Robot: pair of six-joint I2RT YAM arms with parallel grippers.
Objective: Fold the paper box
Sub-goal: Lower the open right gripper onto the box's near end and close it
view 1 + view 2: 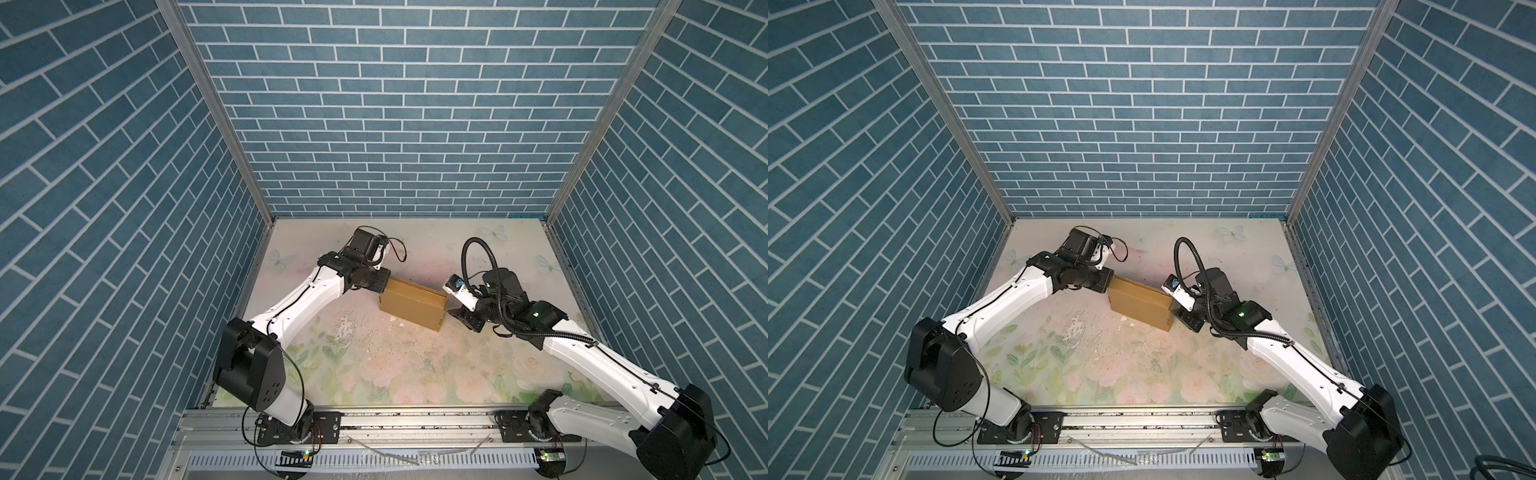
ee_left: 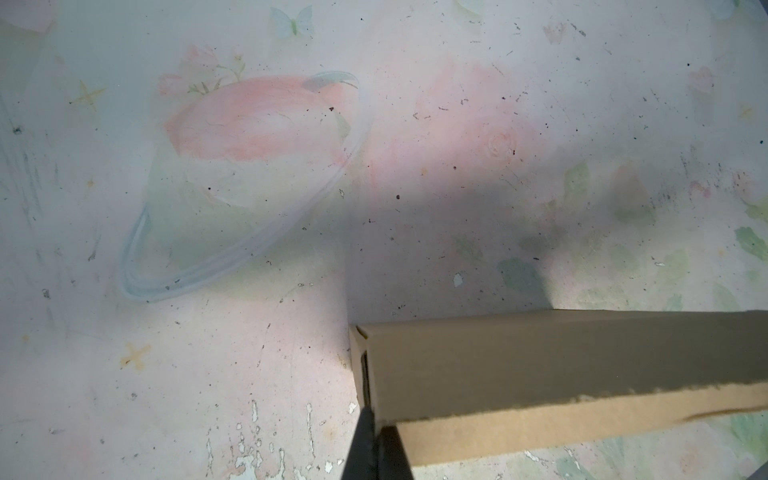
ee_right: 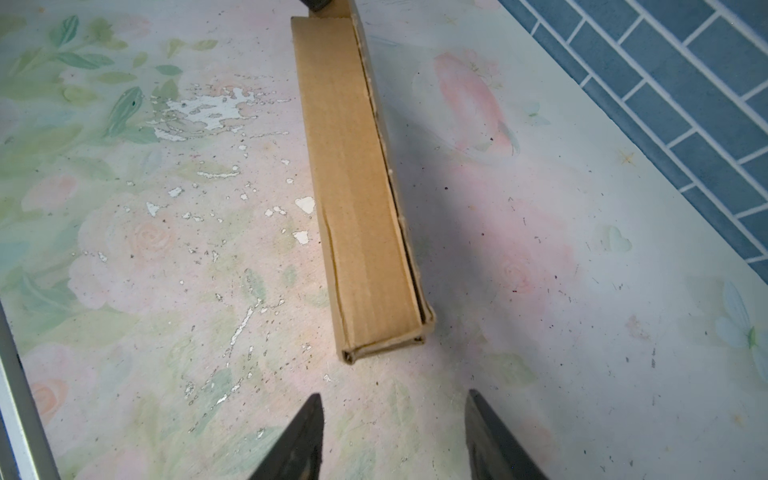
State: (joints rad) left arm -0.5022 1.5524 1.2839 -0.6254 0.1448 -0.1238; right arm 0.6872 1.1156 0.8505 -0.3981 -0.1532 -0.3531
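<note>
Box: the paper box (image 1: 411,309) stands on one long narrow side near the middle of the counter (image 1: 374,365), with its broad face towards the arms' bases. It looks folded shut.
Seam: in the right wrist view a thin dark gap runs along one long edge of the upward-facing narrow side (image 3: 357,187).
Long axis: in both top views it slants from far-left to near-right, running from one arm to the other.
Left end effector (image 2: 376,449): closed tight at the box's left end, apparently pinching the cardboard at that corner.
Right end effector (image 3: 394,395): half-wide and empty. It looks straight down the long axis, and the box's free end lies just ahead of its fingertips, apart from them and roughly centred between them.
Nearer arm: the left is in contact, and the right is near the free end.
Coming move: probably a short advance by the right arm along that axis.
</note>
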